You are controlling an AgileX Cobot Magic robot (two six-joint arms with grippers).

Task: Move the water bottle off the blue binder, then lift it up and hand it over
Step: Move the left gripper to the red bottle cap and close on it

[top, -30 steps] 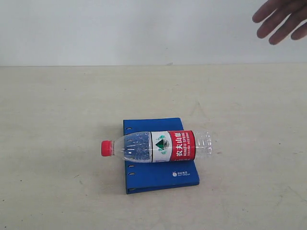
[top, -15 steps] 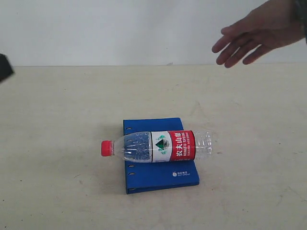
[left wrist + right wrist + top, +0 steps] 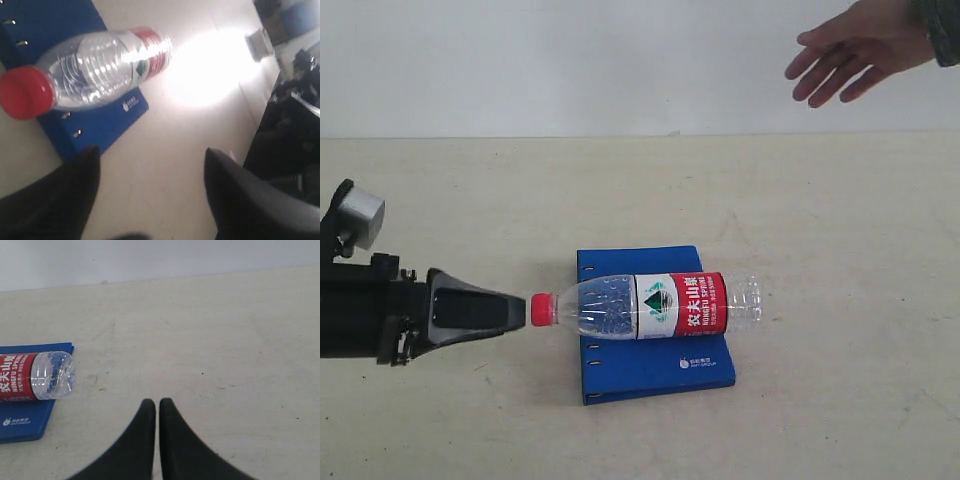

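Exterior view. Shows the water bottle [image 3: 660,306] lying on its side across the blue binder [image 3: 650,375], red cap poking past the binder's left edge, clear base overhanging the right edge. Puts the binder flat on the pale worktop [image 3: 820,220], near the middle. Finds the left hand [image 3: 518,312] low at the left, level with the bottle, black tip just short of the cap, not touching it. Catches a person's outstretched palm [image 3: 855,50] high at the upper right, fingers spread, well apart from the bottle.

Left wrist view. Shows the left hand spread wide, nothing between the two dark fingers, only bare worktop in the gap. Places the cap and the binder's slotted spine edge just ahead of one finger, off to one side of the gap.

Right wrist view. Shows the right hand [image 3: 157,402] pressed together, pinching nothing, hovering over bare worktop, near the bottle's base end and a binder corner, apart from both.
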